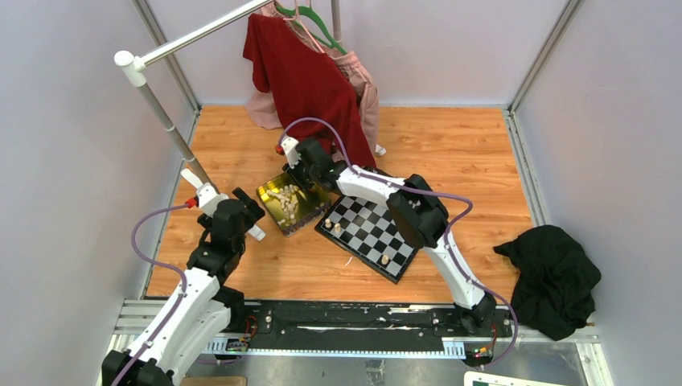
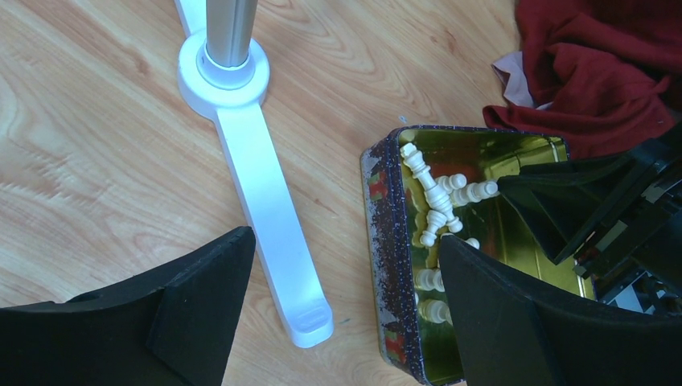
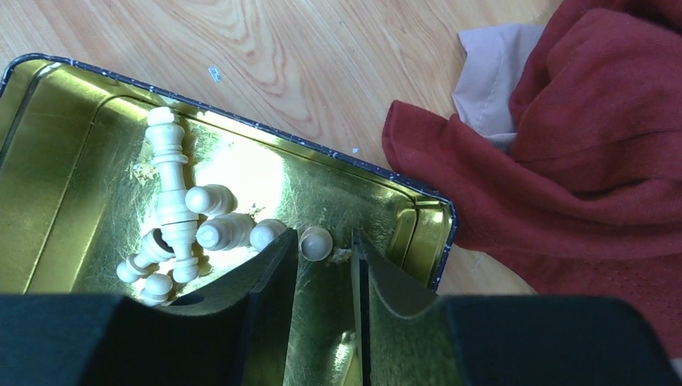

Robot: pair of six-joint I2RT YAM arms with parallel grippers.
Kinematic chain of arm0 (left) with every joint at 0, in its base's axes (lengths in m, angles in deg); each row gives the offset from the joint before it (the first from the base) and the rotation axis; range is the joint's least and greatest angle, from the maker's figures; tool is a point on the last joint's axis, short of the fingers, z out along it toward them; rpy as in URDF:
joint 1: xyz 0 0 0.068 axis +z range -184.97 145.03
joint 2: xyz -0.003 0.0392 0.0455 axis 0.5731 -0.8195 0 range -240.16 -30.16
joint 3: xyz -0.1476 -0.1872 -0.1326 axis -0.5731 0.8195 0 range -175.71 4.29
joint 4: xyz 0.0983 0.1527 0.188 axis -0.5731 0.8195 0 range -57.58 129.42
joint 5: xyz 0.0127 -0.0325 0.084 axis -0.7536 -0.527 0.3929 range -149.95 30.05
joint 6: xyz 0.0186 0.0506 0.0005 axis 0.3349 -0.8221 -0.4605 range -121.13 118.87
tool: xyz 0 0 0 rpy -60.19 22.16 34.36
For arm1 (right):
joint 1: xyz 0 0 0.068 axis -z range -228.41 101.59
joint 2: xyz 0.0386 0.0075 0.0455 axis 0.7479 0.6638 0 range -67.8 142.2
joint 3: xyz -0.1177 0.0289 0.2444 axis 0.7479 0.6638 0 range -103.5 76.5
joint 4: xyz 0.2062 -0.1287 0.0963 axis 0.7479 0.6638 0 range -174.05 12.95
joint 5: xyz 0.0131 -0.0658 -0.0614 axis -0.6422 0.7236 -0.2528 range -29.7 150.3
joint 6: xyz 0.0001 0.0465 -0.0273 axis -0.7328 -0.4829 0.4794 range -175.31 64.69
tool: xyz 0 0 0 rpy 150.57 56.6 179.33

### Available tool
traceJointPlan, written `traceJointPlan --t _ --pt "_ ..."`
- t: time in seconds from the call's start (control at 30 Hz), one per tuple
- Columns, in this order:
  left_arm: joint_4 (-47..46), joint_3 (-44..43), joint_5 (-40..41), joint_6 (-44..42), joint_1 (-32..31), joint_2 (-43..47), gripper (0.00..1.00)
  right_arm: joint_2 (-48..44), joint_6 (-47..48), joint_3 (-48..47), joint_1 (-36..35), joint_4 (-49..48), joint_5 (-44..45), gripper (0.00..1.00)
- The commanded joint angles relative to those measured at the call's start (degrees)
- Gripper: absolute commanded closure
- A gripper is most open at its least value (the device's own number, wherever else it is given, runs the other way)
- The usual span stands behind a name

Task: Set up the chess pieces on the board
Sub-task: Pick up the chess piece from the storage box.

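Observation:
The checkered board (image 1: 366,229) lies at mid-table with a few cream chess pieces (image 1: 384,259) standing on it. Left of it sits a gold tin (image 1: 272,193) holding several cream chess pieces (image 3: 173,177) lying in a heap. My right gripper (image 3: 323,237) reaches down into the tin (image 3: 48,145), jaws open a narrow gap. A small cream pawn (image 3: 315,241) stands at the fingertips, close to the left finger, with space on its other side. My left gripper (image 2: 346,240) hangs wide open over the tin's left wall (image 2: 378,241), holding nothing.
The white foot of a clothes rack (image 2: 265,185) runs along the wood just left of the tin. A red garment (image 1: 306,72) over a pink one hangs down behind the tin. A black cloth (image 1: 555,277) lies at the right.

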Motion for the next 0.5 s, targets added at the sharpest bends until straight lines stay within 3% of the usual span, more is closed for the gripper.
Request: traceJointPlan --t 0.0,0.47 --pt "-2.0 -0.5 0.5 -0.3 -0.1 -0.1 0.10 1.1 -0.7 -0.3 0.7 0.4 -0.8 0.66" --pt "-2.4 -0.1 0.8 -0.2 -0.1 -0.6 0.10 2.3 -1.0 -1.5 1.3 0.9 -2.3 0.77"
